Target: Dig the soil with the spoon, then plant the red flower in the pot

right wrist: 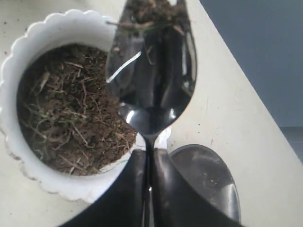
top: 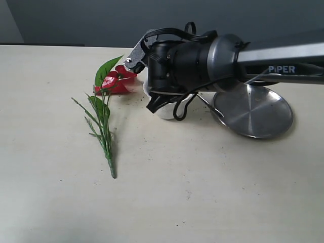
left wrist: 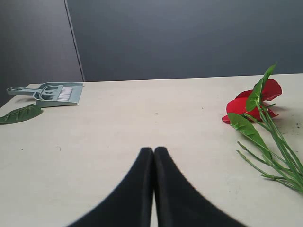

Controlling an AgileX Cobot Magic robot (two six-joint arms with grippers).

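The white scalloped pot [right wrist: 19, 52] holds dark crumbly soil [right wrist: 71, 109]. My right gripper [right wrist: 150, 156] is shut on the handle of the shiny spoon [right wrist: 151, 75]. The spoon's bowl hangs over the pot's rim, with a little soil at its tip. In the exterior view the right arm [top: 202, 55] covers most of the pot [top: 164, 110]. The red flower [top: 117, 83] lies flat on the table to the left of the pot, its green stem toward the front. My left gripper [left wrist: 154, 152] is shut and empty above bare table, with the flower [left wrist: 251, 106] off to one side.
A round steel plate [top: 255, 109] lies right of the pot and also shows under the right gripper as the plate [right wrist: 208, 179]. A grey dustpan with a brush [left wrist: 57, 92] and a loose green leaf [left wrist: 21, 113] lie at the far table edge.
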